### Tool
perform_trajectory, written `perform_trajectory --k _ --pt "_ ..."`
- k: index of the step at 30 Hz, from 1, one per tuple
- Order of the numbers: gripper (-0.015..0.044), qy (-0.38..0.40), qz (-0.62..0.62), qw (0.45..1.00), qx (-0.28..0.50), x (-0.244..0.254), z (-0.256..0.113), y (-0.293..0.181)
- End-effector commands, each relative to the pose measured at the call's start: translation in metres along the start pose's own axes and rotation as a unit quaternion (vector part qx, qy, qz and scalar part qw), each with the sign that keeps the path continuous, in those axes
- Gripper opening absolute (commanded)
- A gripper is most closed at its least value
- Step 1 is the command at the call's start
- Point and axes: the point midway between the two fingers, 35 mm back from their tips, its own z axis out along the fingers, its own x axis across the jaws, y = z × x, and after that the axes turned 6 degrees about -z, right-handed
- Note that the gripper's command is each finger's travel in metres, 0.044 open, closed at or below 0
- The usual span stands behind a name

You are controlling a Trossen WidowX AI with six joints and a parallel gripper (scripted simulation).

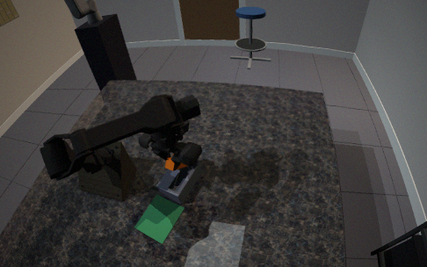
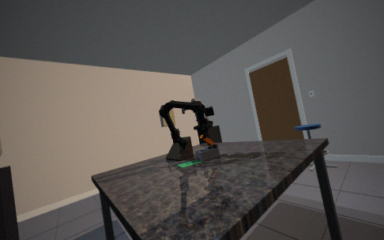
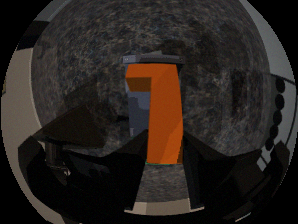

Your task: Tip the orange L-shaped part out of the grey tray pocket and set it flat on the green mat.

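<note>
The orange L-shaped part [image 1: 170,164] [image 2: 208,140] [image 3: 166,110] is raised clear above the grey tray [image 1: 189,187] [image 2: 209,154] [image 3: 129,59]. It is tilted, with its L-shaped end lower and away from the fingers. My gripper [image 1: 178,161] [image 2: 202,136] [image 3: 164,133] is shut on the part's straight end, with one finger on each side in the wrist view. The pocket shows dark in the top view, and the part hides much of the tray in the wrist view. The green mat [image 1: 158,223] [image 2: 189,163] lies flat beside the tray, with nothing on it.
The arm's wooden base block [image 1: 108,177] [image 2: 182,150] stands left of the tray. A pale patch [image 1: 222,243] shows on the table [image 1: 284,228] [image 2: 224,181] at the near side in the top view. A blue stool [image 1: 250,13] [image 2: 307,127] stands beyond the table.
</note>
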Motion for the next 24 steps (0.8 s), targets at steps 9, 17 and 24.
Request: perform_trajectory --k 9,17,24 --pt "0.0000 0.001 0.005 1.000 -0.003 0.000 -0.004 -0.007" --pt "0.0000 0.001 0.005 1.000 -0.002 0.005 -0.002 -0.038" --pt "0.0000 0.001 0.004 1.000 -0.001 0.009 -0.001 -0.067"
